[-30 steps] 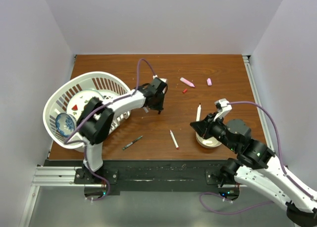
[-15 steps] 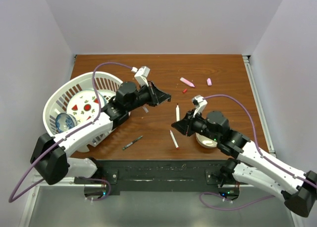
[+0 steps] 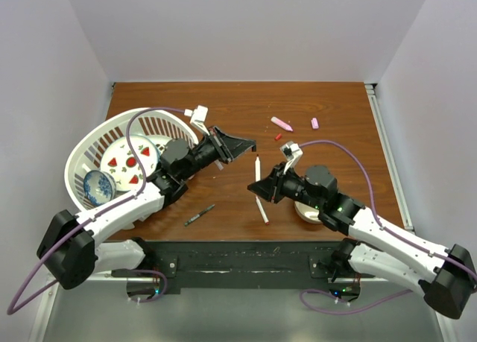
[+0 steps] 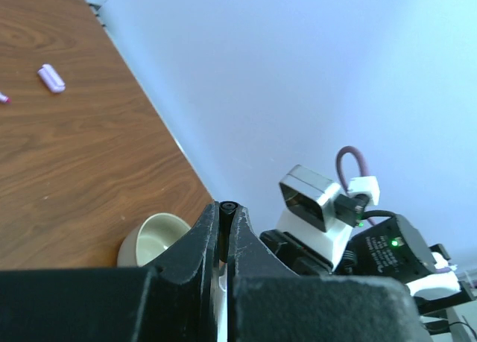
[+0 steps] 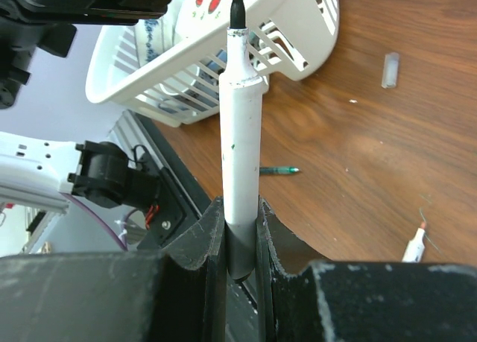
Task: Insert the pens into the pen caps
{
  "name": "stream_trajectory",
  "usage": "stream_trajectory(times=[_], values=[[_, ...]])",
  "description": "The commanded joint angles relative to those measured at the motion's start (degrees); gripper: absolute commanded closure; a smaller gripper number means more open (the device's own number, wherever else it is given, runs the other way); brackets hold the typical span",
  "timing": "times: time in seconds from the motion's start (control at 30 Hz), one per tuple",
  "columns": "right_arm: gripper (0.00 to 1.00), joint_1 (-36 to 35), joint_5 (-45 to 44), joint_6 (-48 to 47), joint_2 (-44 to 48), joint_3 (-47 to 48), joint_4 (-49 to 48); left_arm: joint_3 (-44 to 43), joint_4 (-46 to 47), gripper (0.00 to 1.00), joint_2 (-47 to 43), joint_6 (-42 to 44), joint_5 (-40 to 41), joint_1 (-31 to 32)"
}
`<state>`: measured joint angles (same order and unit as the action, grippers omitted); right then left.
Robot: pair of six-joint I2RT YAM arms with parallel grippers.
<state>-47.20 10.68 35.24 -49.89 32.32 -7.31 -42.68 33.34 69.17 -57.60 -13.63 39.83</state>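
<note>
White-barrelled pen (image 5: 240, 133) stands clamped by its rear end in the right tool (image 5: 240, 234), black nib free. In the top view its long axis runs 6 to 12 o'clock. The left tool (image 4: 226, 226) is closed on the black cap (image 4: 227, 207), mouth outward, near the nib at about 11 o'clock and not touching it. Both hang above the tabletop (image 3: 335, 103). The coming move likely turns on bringing nib and cap mouth onto one axis.

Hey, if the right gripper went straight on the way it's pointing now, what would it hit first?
Likely the white basket; the right gripper and its pen aim there, narrowly passing the left gripper. Depth unclear.
</note>
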Motion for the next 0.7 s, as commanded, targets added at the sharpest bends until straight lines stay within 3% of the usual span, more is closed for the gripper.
stream_trajectory(times=[0.0, 0.67], values=[[1.0, -0.17, 1.72, 1.32, -0.38, -0.32, -4.82, 0.93, 9.02, 1.0, -1.14, -2.16, -0.08, -0.11], [1.0, -0.17, 1.8, 1.93, -1.0, 0.29, -4.38, 2.07, 11.57, 1.0, 1.15, -1.55, -0.79, 0.07]])
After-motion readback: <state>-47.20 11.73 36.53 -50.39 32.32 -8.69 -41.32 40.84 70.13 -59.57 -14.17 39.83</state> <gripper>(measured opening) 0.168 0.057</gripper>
